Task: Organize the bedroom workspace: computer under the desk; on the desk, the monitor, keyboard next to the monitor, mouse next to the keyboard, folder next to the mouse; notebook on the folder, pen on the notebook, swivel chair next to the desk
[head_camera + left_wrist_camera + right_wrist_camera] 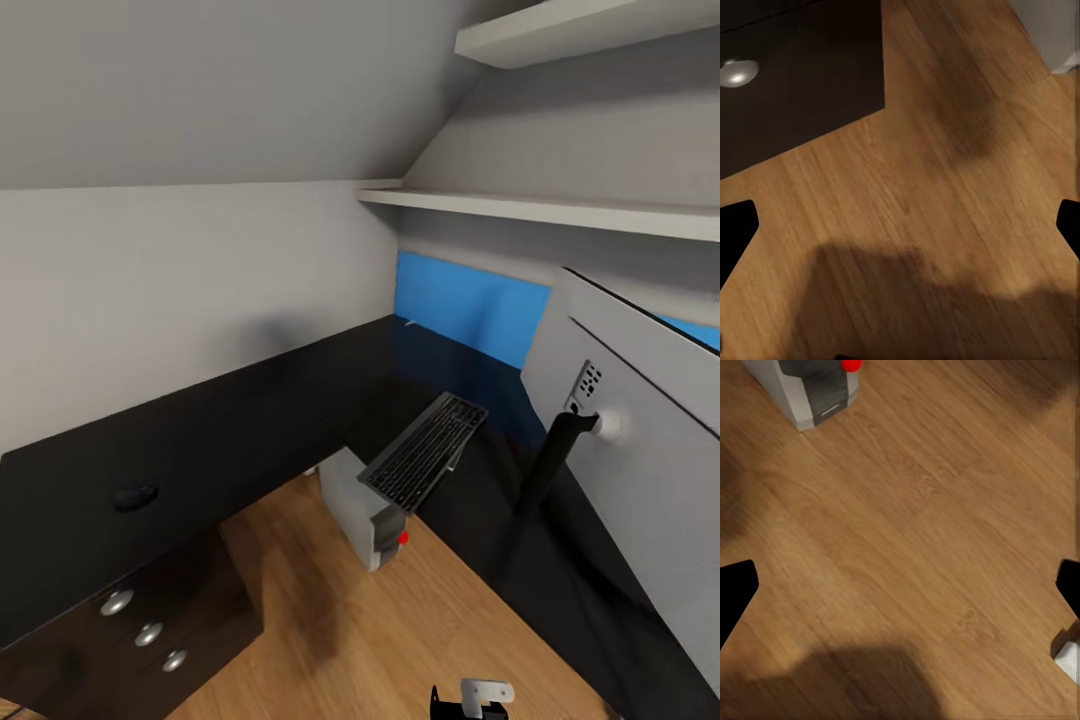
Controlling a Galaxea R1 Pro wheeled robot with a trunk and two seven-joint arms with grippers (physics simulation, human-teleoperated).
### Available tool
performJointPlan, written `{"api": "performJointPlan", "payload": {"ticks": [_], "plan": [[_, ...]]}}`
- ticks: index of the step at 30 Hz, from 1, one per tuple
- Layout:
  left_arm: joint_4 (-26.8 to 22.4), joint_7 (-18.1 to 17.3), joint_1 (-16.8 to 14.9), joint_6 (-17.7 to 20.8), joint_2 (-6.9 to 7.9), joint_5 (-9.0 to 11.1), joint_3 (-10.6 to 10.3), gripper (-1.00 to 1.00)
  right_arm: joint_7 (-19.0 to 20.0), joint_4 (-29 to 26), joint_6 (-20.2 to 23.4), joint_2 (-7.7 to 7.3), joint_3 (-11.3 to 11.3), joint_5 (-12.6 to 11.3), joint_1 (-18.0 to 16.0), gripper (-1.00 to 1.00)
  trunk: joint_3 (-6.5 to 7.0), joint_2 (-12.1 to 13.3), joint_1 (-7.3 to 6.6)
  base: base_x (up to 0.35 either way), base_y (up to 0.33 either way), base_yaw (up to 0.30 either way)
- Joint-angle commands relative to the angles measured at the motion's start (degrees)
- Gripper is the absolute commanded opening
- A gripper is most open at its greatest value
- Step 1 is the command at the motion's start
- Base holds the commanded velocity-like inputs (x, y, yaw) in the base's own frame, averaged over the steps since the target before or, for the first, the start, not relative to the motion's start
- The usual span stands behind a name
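Currently: slim black keyboard [426, 452] tilted at centre frame, overhanging edge of glossy black L-shaped desk [230, 420], above white tower computer [362, 508] on floor. Small dark mouse [135, 496] at left on desk; grey-backed monitor [640, 400] at right. Both claws spread wide, empty.

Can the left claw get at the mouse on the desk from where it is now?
Probably not yet. The left claw hangs open over the wooden floor beside the drawers, well below the desk top. The mouse sits unobstructed, so raising the arm should do.
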Motion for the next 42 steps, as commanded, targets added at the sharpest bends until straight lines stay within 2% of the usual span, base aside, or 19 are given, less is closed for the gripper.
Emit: {"api": "performJointPlan", "payload": {"ticks": [1,14,18,19,21,22,25,26,29,30,34,39,41,42], "plan": [[0.02,0.02,-0.02,-0.18,-0.01,0.26,0.02,1.00,-0.26,0.13,-0.18,0.03,0.47,-0.27,-0.07,1.00,-0.08,-0.03,0.00,0.000,0.000,-0.127],[-0.09,0.21,-0.02,0.03,-0.12,0.32,-0.05,1.00,-0.26,-0.03,-0.26,-0.37,0.47,-0.21,-0.07,1.00,-0.13,-0.03,0.00,0.000,0.000,-0.026],[-3.34,0.41,-0.02,1.48,-1.23,0.30,-0.16,1.00,-0.22,-0.04,-0.27,-0.53,0.47,-0.14,-0.07,1.00,-0.13,-0.03,0.00,0.000,0.000,-0.001],[-7.09,0.40,-0.02,4.46,-1.75,0.27,-0.17,1.00,-0.20,-0.05,-0.27,-0.59,0.47,-0.13,-0.07,1.00,-0.13,-0.03,0.00,0.000,0.000,0.000],[-10.02,0.39,-0.02,7.82,-1.99,0.26,-0.17,1.00,-0.12,-0.05,-0.27,-0.62,0.47,-0.12,-0.07,1.00,-0.13,-0.03,0.00,0.000,0.000,0.000],[-13.27,0.41,-0.02,12.08,-2.21,0.28,-0.16,1.00,0.02,-0.05,-0.27,-0.69,0.47,-0.12,-0.07,1.00,-0.13,-0.03,0.00,0.000,0.000,0.000],[-18.62,0.39,-0.02,19.31,-2.50,0.34,-0.16,1.00,0.40,-0.05,-0.27,-0.89,0.47,-0.12,-0.07,1.00,-0.13,-0.03,0.00,0.000,0.000,0.000],[-22.32,0.42,-0.02,24.03,-2.61,0.40,-0.16,1.00,0.88,-0.05,-0.27,-0.97,0.47,-0.13,-0.07,1.00,-0.13,-0.03,0.00,0.000,0.000,0.000],[-27.69,0.45,-0.02,30.05,-2.71,0.51,-0.16,1.00,1.74,-0.05,-0.27,-1.08,0.47,-0.17,-0.07,1.00,-0.13,-0.03,0.00,0.000,0.000,0.000],[-30.83,0.54,-0.02,33.15,-2.80,0.57,-0.16,1.00,2.21,-0.05,-0.27,-1.13,0.47,-0.18,-0.07,1.00,-0.13,-0.03,0.00,0.000,0.000,0.000],[-36.64,0.81,-0.07,39.32,-3.94,0.65,-0.16,1.00,2.83,-0.05,-0.27,-1.18,0.47,-0.24,-0.07,1.00,-0.13,-0.03,0.00,0.000,0.000,0.000],[-38.58,0.95,-2.06,44.27,-5.06,0.91,-0.14,1.00,2.96,-0.05,-0.27,-1.20,0.47,-0.42,-0.07,1.00,-0.13,-0.03,0.00,0.000,0.000,0.000],[-38.83,0.94,-3.49,46.54,-5.34,2.09,-0.15,1.00,2.97,-0.05,-0.27,-1.20,0.47,-0.46,-0.07,1.00,-0.13,-0.03,0.00,0.000,0.000,0.000],[-38.93,0.96,-4.51,48.07,-5.46,3.49,-0.15,1.00,2.98,-0.05,-0.27,-1.20,0.47,-0.49,-0.07,1.00,-0.13,-0.03,0.00,0.000,0.000,0.000]]}}
